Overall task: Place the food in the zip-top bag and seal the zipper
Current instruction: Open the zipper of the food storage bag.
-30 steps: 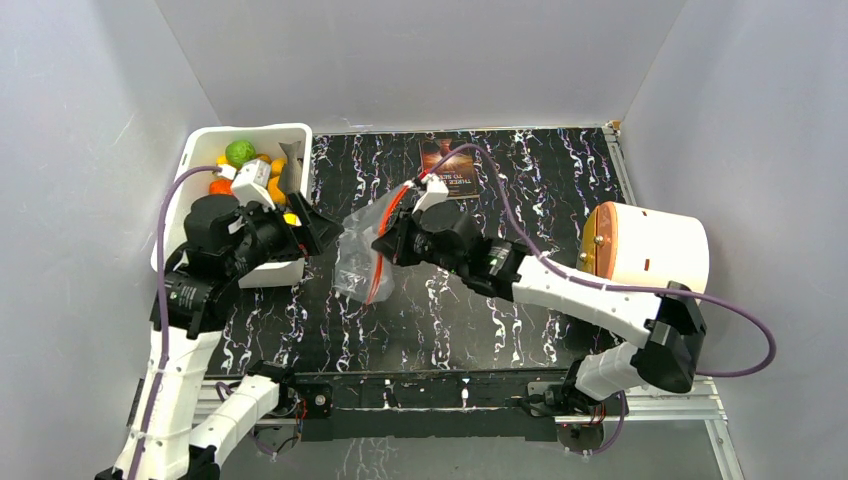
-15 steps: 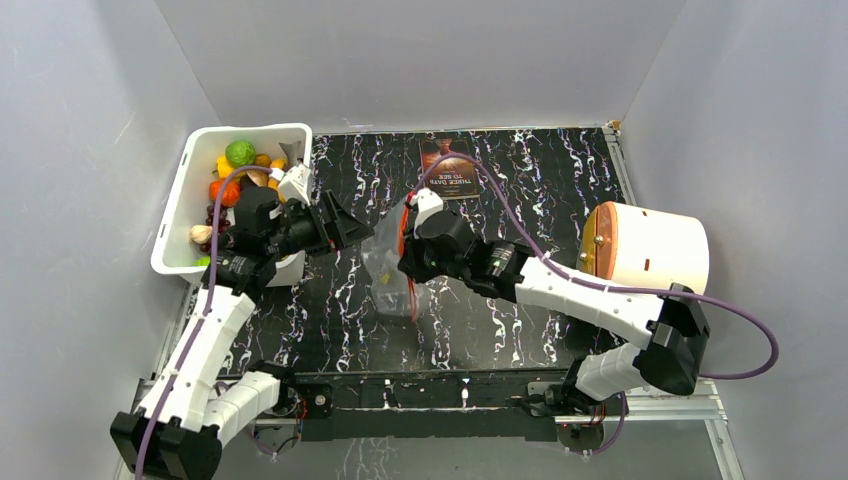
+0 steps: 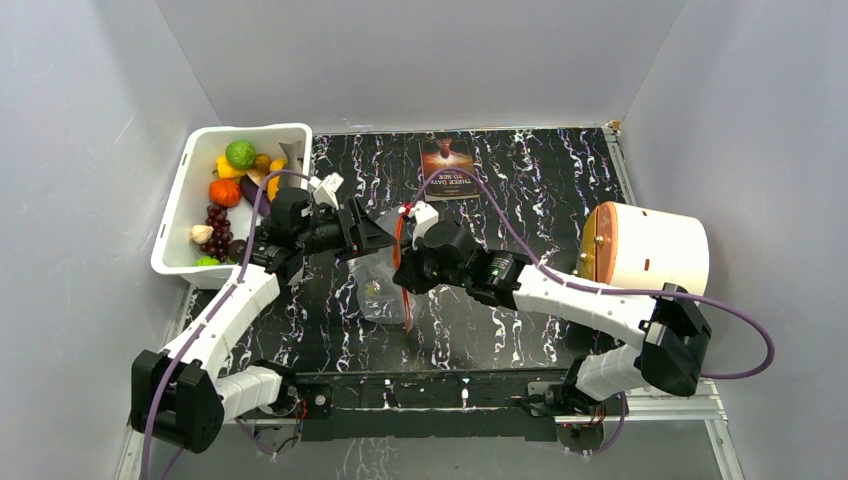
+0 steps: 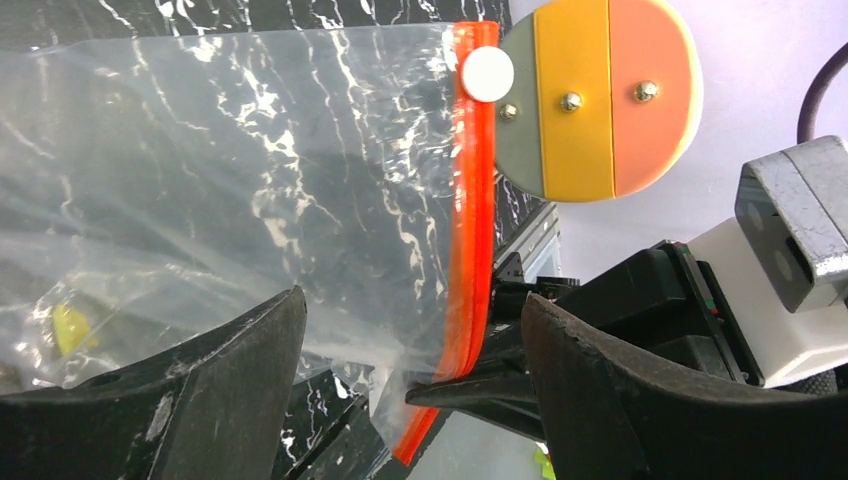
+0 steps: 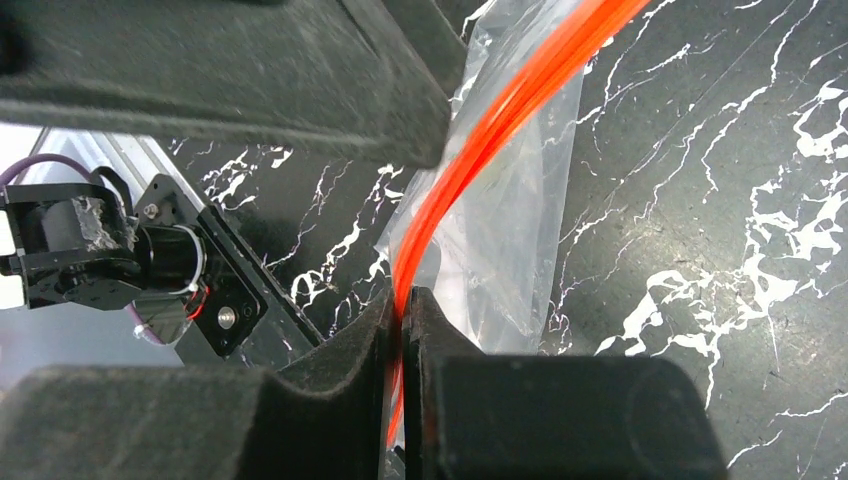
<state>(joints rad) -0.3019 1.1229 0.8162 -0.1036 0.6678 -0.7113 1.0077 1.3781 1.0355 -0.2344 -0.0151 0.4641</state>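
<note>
The clear zip-top bag (image 3: 380, 290) hangs over the black marbled table, with its red-orange zipper (image 3: 403, 270) running roughly vertically along its right edge. My right gripper (image 3: 408, 262) is shut on the zipper, which shows pinched between the jaws in the right wrist view (image 5: 405, 300). My left gripper (image 3: 378, 232) is open at the bag's upper left. In the left wrist view (image 4: 412, 300) the bag's film (image 4: 250, 180) and zipper (image 4: 472, 230) lie between its spread jaws, and neither jaw grips them. A small yellow-green piece (image 4: 65, 328) sits inside the bag.
A white tub (image 3: 180, 175) of fruit and vegetables stands at the back left. A white cylinder (image 3: 650, 245) with an orange end lies at the right. A dark printed card (image 3: 447, 165) lies at the back centre. Grey walls enclose the table.
My left arm has swung right, from over the tub to the bag, with its jaws open. The right gripper has carried the bag a little nearer and rightward, still holding the zipper.
</note>
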